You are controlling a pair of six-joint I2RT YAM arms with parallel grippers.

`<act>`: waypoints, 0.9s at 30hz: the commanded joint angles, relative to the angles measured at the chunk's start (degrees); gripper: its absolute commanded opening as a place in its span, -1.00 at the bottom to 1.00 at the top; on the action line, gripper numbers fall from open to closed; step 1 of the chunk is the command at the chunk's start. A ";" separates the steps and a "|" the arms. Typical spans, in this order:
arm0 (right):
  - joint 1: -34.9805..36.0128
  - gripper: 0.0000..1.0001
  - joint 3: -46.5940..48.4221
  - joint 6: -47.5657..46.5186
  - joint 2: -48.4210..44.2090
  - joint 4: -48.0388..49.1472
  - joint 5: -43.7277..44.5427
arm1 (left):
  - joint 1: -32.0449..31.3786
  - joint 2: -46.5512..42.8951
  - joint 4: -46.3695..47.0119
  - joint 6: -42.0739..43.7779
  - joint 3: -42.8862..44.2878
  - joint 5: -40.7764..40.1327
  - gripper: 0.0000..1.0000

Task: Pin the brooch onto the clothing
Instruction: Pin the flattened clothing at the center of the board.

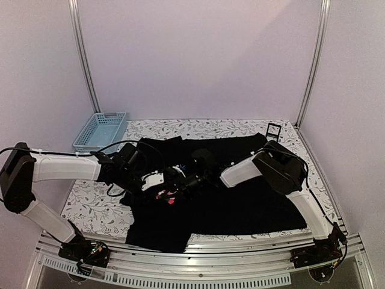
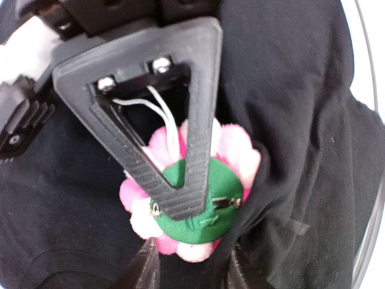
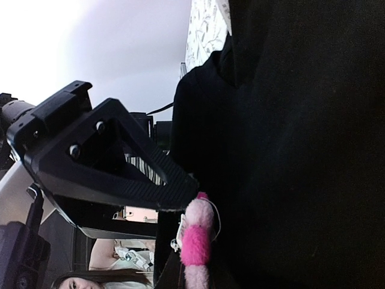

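brooch (image 2: 221, 185) lay green back up on black shirt (image 2: 289, 120), seemingly unpinned; right gripper (image 2: 180, 201) pinched it, left gripper (image 2: 191, 272) stood released.

Pale lilac walls (image 1: 198, 60) are enclosing the scene, with aluminium posts (image 1: 84, 57) rising at the far corners. Even light is falling on a floral-patterned tabletop (image 1: 96, 205). A blue basket (image 1: 100, 131) is sitting far left and a small black stand (image 1: 274, 130) is standing far right.

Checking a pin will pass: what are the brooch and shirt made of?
The brooch looks like fuzzy pink fabric petals on matte green felt-like backing, with a shiny metal clasp. The shirt seems soft matte black cloth: it folds limply.
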 commanded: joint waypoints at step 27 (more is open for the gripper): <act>0.88 -1.00 -5.77 2.15 -4.78 8.30 -0.56 | 7.65 -0.66 -9.68 -16.40 2.45 24.34 0.76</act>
